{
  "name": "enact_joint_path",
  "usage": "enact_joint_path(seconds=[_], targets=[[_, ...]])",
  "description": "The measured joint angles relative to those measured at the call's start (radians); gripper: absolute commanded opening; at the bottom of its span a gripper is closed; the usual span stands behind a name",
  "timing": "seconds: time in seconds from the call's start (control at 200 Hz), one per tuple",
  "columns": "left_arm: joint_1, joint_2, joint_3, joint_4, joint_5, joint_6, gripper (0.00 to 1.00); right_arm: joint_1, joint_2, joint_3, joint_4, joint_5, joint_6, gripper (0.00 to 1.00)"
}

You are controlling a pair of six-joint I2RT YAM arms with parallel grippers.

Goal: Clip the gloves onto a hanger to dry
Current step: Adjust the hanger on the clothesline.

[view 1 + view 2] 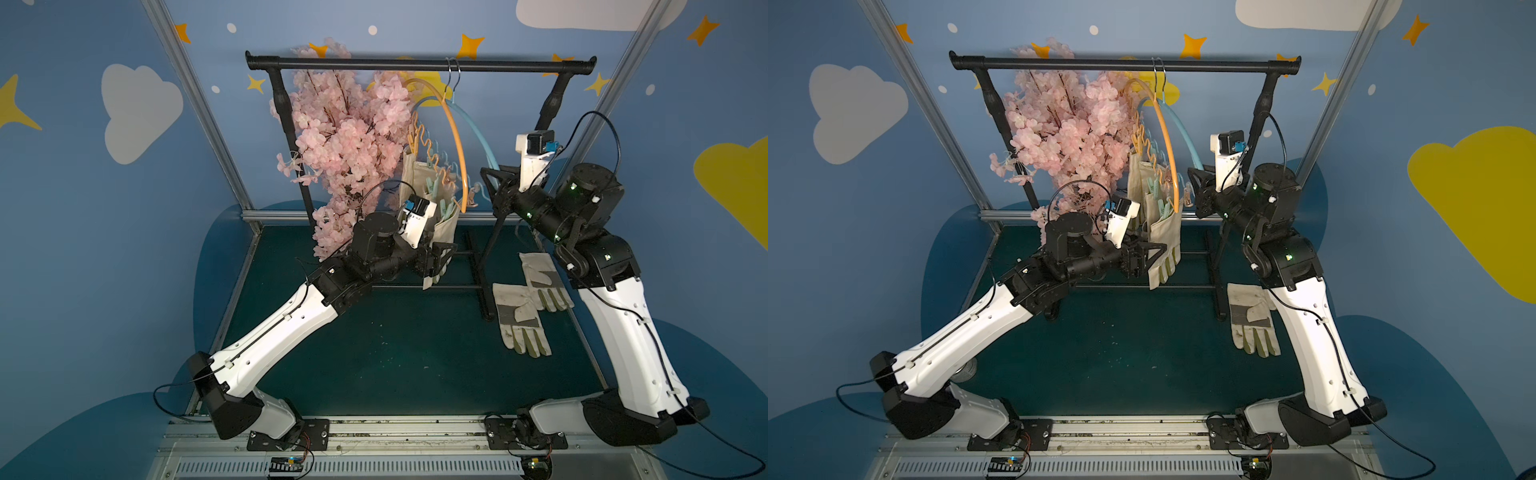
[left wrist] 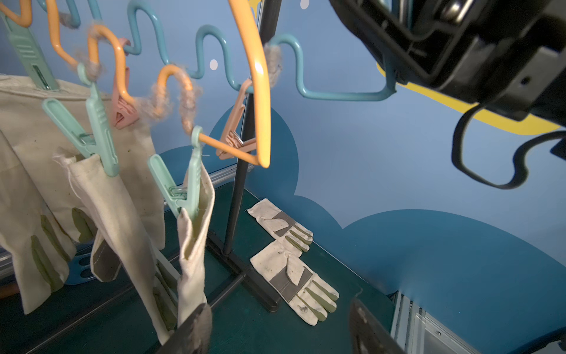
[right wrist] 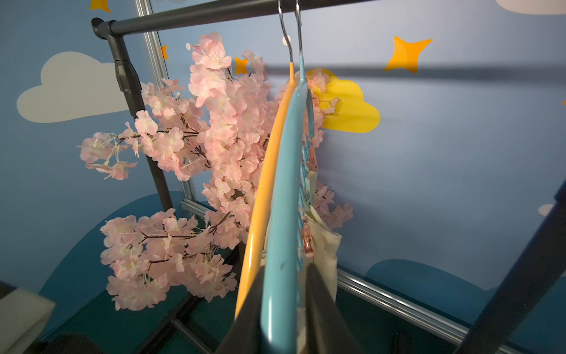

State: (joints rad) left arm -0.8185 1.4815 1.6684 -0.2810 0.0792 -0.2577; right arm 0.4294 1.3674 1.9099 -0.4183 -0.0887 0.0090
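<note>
now | right end effector [image 3: 284, 275] clamps blue hanger [image 3: 284, 184] | left end effector [image 2: 278, 306] parted

Both top views look down from high above the front edge, over the whole desk [image 1: 374, 353] toward the rack [image 1: 374, 63]. Both wrist views sit close to the hangers [image 2: 262, 76]; the right looks up the blue hanger [image 3: 284, 184].

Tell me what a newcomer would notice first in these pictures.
Probably the pink blossom branch at the left of the black rack. Next, cream gloves clipped to an orange hanger on its bar, with the right gripper closed on the blue hanger beside it. Two more gloves lie at the right of the green table.
</note>
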Motion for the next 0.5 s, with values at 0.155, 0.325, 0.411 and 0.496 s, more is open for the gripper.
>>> enact_joint_path(seconds=[0.155,0.325,0.411,0.496], targets=[[0.000,0.054,0.069,0.012,0.015,-0.001,0.70,0.000,-0.024,-0.006,0.016,0.057,-0.050,0.09],[0.000,0.114,0.146,0.021,0.033,-0.015,0.69,-0.011,-0.028,-0.013,0.018,0.093,-0.093,0.04],[-0.003,0.143,0.188,0.026,0.038,-0.021,0.69,-0.024,-0.030,-0.016,0.023,0.107,-0.101,0.04],[-0.006,0.174,0.235,0.032,0.041,-0.024,0.69,-0.042,-0.040,-0.029,0.031,0.116,-0.110,0.05]])
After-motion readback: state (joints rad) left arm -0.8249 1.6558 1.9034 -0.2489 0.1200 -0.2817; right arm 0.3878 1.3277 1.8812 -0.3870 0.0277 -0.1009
